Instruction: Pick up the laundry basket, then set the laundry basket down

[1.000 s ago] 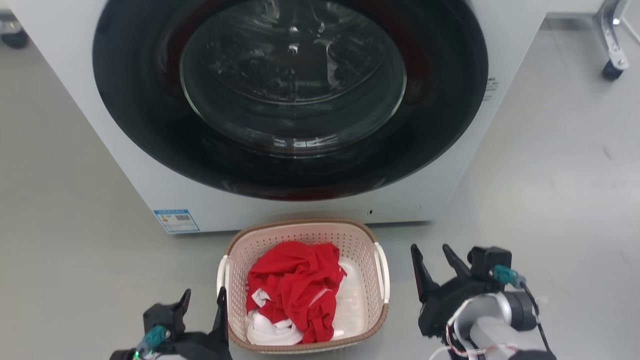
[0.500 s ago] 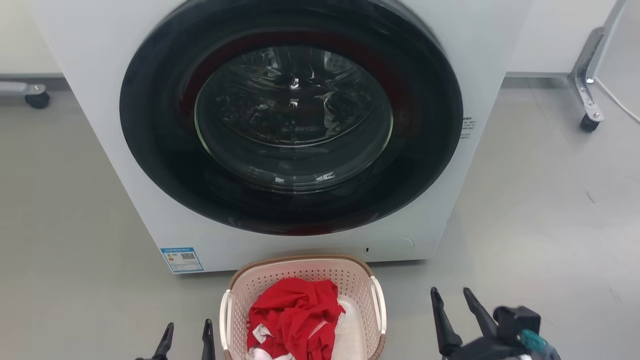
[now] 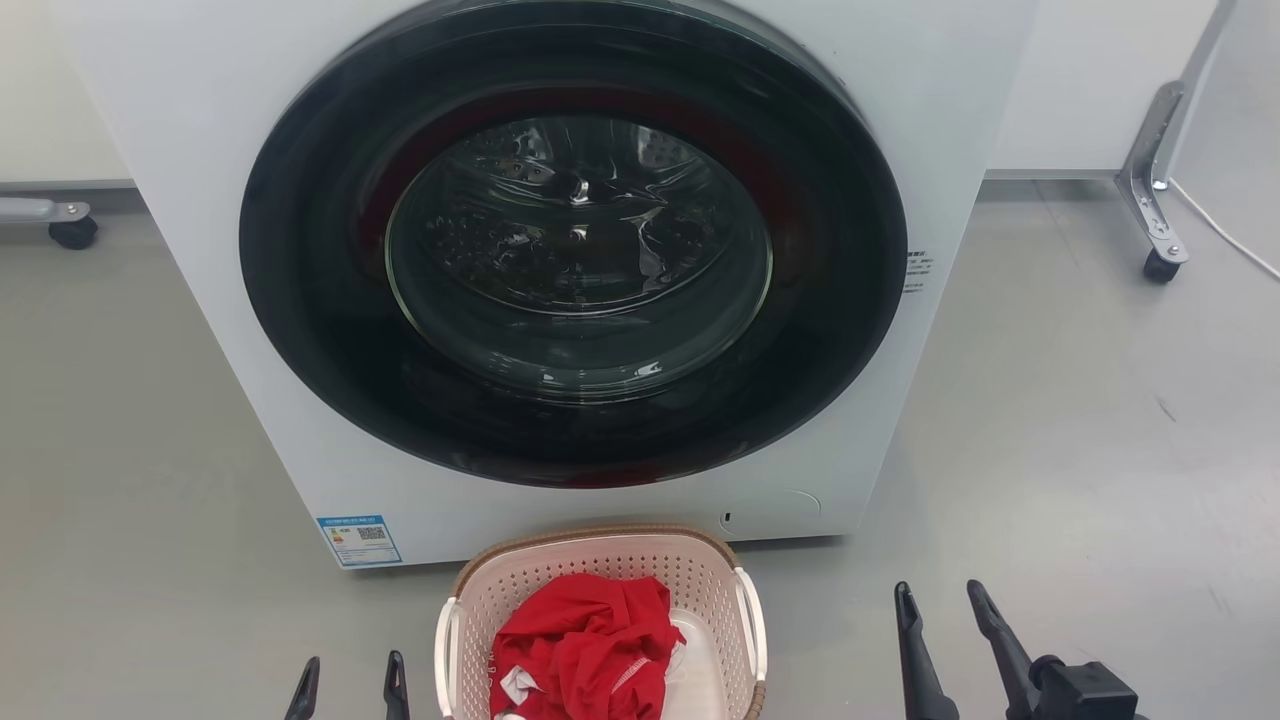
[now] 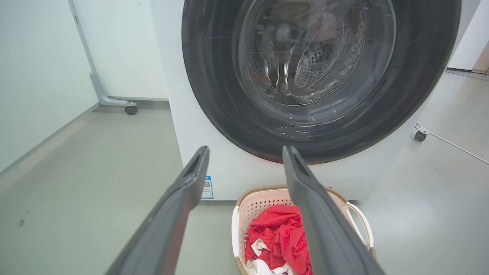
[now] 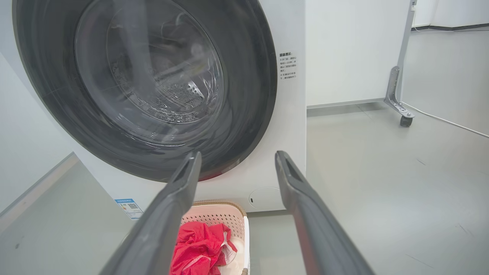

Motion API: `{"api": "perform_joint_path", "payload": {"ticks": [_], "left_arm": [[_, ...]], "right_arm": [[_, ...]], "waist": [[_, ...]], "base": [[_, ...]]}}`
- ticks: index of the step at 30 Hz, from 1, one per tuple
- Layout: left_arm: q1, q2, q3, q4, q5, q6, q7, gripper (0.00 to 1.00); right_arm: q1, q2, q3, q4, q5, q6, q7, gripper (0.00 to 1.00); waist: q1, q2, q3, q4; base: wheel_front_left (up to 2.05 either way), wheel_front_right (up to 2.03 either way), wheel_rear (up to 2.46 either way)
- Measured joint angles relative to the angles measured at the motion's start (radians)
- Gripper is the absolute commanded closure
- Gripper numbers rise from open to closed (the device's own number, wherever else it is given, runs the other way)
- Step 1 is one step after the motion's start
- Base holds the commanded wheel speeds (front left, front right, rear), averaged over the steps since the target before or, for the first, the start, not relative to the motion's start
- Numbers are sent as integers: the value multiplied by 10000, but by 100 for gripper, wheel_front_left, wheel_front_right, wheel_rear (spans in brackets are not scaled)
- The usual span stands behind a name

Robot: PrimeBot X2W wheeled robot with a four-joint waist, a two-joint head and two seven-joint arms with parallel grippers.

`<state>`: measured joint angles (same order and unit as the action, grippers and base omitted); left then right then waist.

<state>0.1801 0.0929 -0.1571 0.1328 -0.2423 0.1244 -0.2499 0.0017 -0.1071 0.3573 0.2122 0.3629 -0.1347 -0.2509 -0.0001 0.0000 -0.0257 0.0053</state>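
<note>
Your laundry basket stands on the floor, close in front of the washing machine, with its near end cut off by the bottom of the head view. The left tool sits just left of it with its fingers apart and nothing between them. The right tool is also spread and empty, standing further off to the right.

Expect a light load. The walls are thin, perforated plastic, and inside you have a crumpled red garment with some white cloth under it. How deep the pile goes is hard to judge, since the near half is out of sight from the head. The shell probably flexes if you pinch a wall, and it would tip if you lift one side alone.

Take it by the two white handles, the left handle and the right handle. They are smooth and narrow, so close each tool fully around its loop rather than on the brown rim. Raise both sides together and keep the basket level so the clothes stay inside.
</note>
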Motion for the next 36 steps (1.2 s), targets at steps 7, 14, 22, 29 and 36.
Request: {"api": "perform_joint_path", "payload": {"ticks": [7, 14, 22, 29, 36], "left_arm": [[176, -48, 151, -589, 247, 0, 0, 0], [341, -98, 184, -968, 520, 0, 0, 0], [343, -148, 222, -1120, 765, 0, 0, 0], [347, -190, 280, -1137, 857, 0, 0, 0], [346, -255, 205, -685, 838, -10, 17, 100]], "right_arm": [[460, 169, -401, -999, -752, 0, -15, 0], [624, 272, -577, -1517, -1204, 0, -27, 0], [760, 355, -683, -1837, -1496, 0, -27, 0], [765, 412, -790, -2050, -1630, 0, -29, 0], [893, 433, -775, -1599, -1687, -2, 40, 100]], "waist": [[0, 0, 27, -56], [0, 0, 65, -74], [0, 0, 122, -83], [1, 0, 179, -97], [1, 1, 199, -105]], "base": [[0, 0, 0], [0, 0, 0], [0, 0, 0], [0, 0, 0], [0, 0, 0]]}}
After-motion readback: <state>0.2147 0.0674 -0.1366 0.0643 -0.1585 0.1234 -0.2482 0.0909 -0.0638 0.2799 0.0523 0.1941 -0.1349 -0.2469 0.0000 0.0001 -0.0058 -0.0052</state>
